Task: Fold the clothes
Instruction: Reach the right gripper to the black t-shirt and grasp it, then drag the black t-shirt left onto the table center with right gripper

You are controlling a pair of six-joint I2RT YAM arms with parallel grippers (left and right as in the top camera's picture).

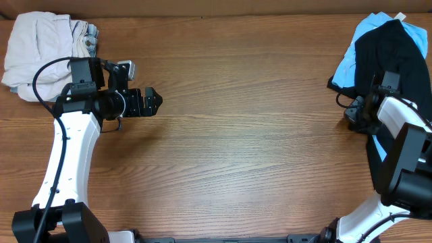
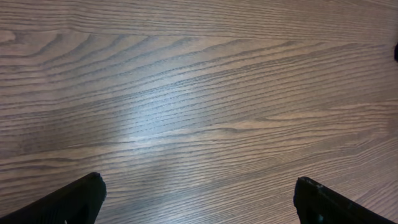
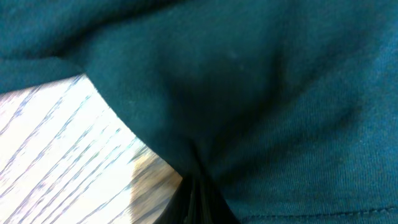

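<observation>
A black T-shirt [image 1: 395,50] lies bunched at the table's right edge on top of a light blue shirt [image 1: 358,44]. My right gripper [image 1: 352,113] is at the black shirt's left edge. In the right wrist view dark fabric [image 3: 261,93] fills the frame and gathers into a pinch between the fingers [image 3: 198,202], so the gripper is shut on the black T-shirt. My left gripper [image 1: 155,101] is open and empty over bare wood at the left. Its two fingers stand far apart in the left wrist view [image 2: 199,199].
A pile of white and beige clothes [image 1: 40,50] sits at the back left corner, just behind my left arm. The wooden table [image 1: 256,135] stretches between the two arms. A small white tag [image 1: 401,16] shows at the top of the right pile.
</observation>
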